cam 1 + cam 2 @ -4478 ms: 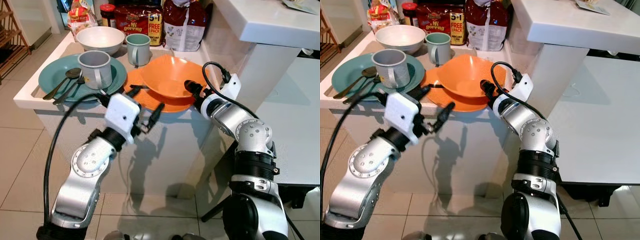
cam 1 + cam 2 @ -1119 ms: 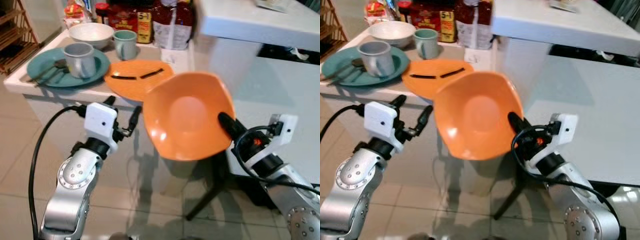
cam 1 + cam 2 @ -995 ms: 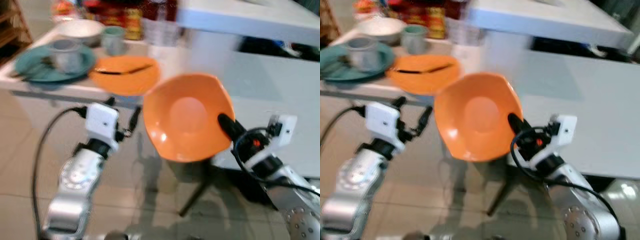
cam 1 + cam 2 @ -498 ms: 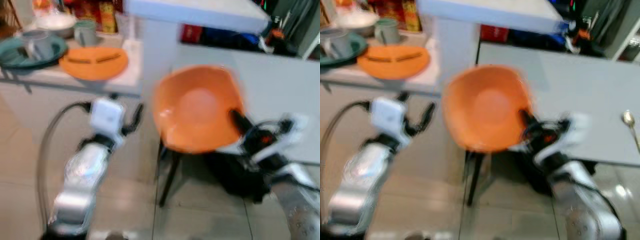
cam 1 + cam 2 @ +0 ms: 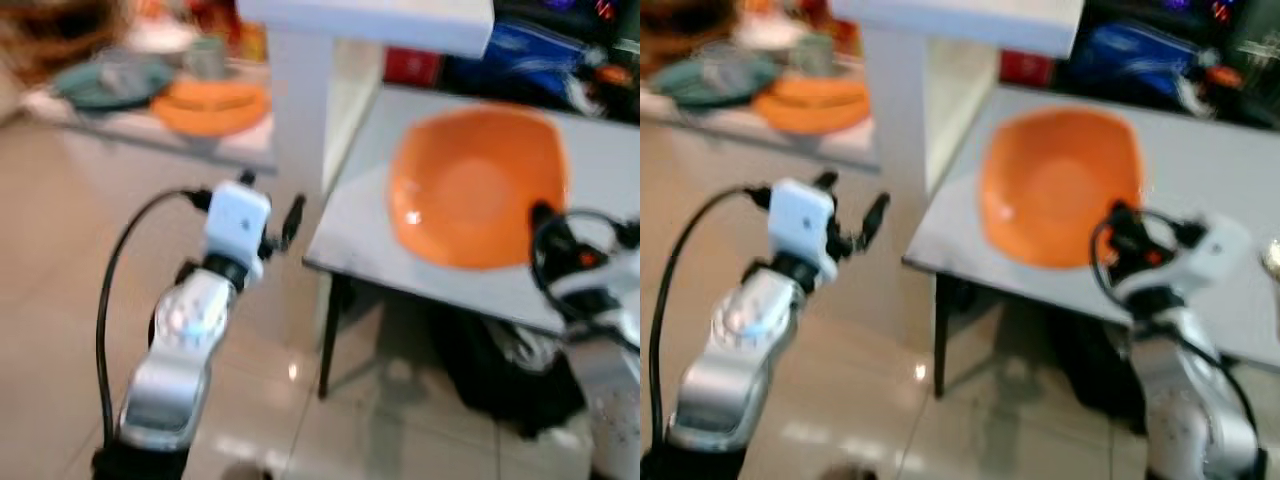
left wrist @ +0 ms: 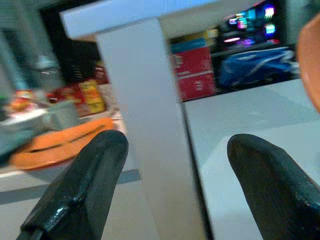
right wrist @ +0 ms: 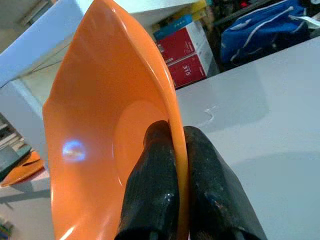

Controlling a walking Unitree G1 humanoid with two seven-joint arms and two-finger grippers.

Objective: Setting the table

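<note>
The orange bowl (image 7: 100, 150), rim pinched by the right gripper (image 7: 175, 165) fingers, should be levelled over the surface (image 5: 1200, 170) at one o'clock, left gripper (image 6: 175, 165) fingers spread.

I count one orange bowl (image 5: 478, 186) over the grey surface (image 5: 360, 215); one orange plate (image 5: 210, 104) on the far counter (image 5: 150, 135); one teal plate (image 5: 105, 80) and one mug (image 5: 205, 57) beside it, both blurred; two grippers, left (image 5: 268, 215) and right (image 7: 176, 165); two red boxes (image 6: 192, 70) behind.
</note>
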